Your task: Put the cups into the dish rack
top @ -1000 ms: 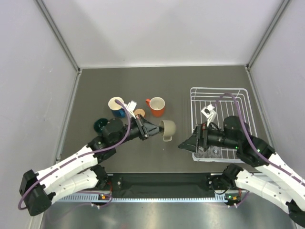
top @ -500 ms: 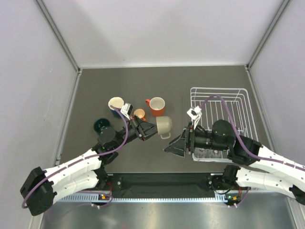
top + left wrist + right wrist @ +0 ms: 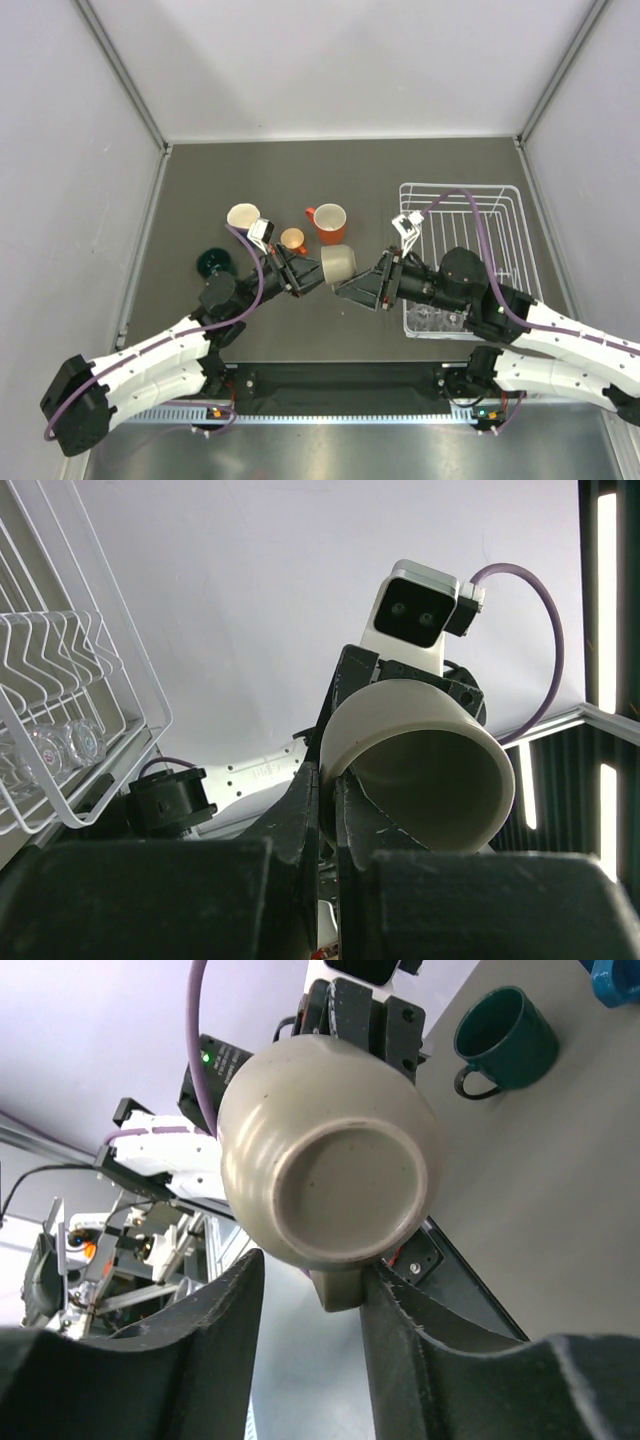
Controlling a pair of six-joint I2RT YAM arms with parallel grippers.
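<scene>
Your left gripper [image 3: 312, 272] is clamped on the rim of the beige mug [image 3: 338, 262], holding it on its side, lifted off the table [image 3: 200, 180], left of the dish rack [image 3: 460, 187]; your right gripper [image 3: 310, 1285] faces the mug's base, fingers [image 3: 235, 1310] apart either side of its handle, with a gap showing on one side.

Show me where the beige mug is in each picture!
Top view: the beige mug is in the middle, held between the two arms.
Left wrist view: the mug is centre right, open mouth toward the camera.
Right wrist view: the mug fills the centre, round bottom toward the camera.
Shared landmark: the left claw pinching the mug's rim; in the right wrist view it peeks out behind the mug.
</scene>
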